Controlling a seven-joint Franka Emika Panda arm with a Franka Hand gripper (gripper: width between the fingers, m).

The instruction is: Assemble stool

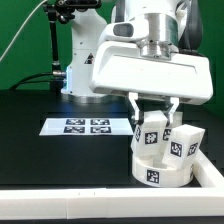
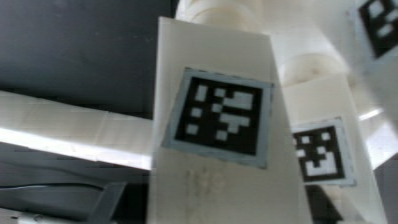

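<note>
The round white seat [image 1: 158, 172] lies on the black table, close to the exterior view's right. My gripper [image 1: 153, 108] is shut on a blocky white leg [image 1: 153, 135] that stands upright on top of the seat. A second leg [image 1: 186, 143] stands in the seat just beside it, toward the exterior view's right, leaning slightly. In the wrist view the held leg [image 2: 222, 120] fills the middle with its square tag facing the camera. The second leg [image 2: 324, 150] shows behind it. One dark finger [image 2: 80, 195] sits against the held leg's side.
The marker board [image 1: 85, 126] lies flat on the table toward the exterior view's left of the seat. A white border rail [image 1: 90, 203] runs along the front edge and another rail [image 1: 214, 172] runs up the right side. The arm's white base [image 1: 85, 60] stands at the back.
</note>
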